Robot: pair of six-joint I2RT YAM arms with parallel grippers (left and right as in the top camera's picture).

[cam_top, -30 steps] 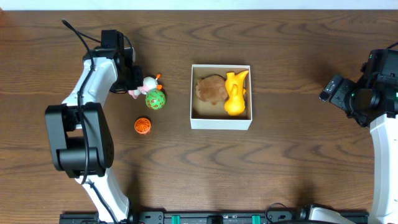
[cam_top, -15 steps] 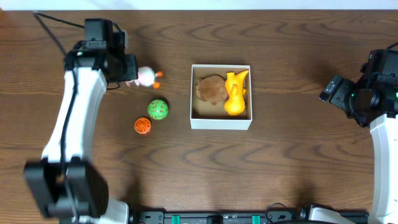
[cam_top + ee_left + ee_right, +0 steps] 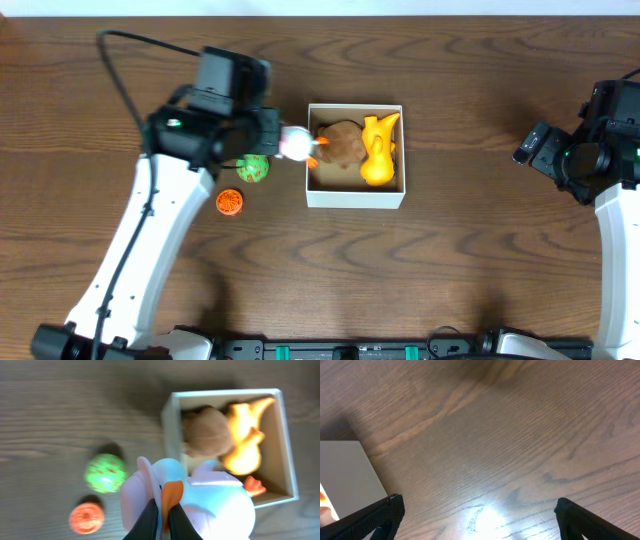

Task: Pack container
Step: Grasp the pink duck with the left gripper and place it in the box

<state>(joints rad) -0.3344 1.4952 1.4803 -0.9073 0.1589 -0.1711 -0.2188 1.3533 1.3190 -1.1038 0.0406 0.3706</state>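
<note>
At the middle of the wooden table [image 3: 450,280] sits the container [image 3: 355,198], open-topped, with a brown toy [image 3: 340,143] and a yellow toy [image 3: 378,150] side by side inside. Over its left wall hangs a white toy [image 3: 296,144] with orange parts, pinched between the closed fingers of the left gripper [image 3: 162,520]. Left of the container lie a green ball [image 3: 253,168] and an orange ball [image 3: 230,202]. Well apart on the right, the right gripper [image 3: 477,517] hovers, fingers spread wide, holding nothing.
</note>
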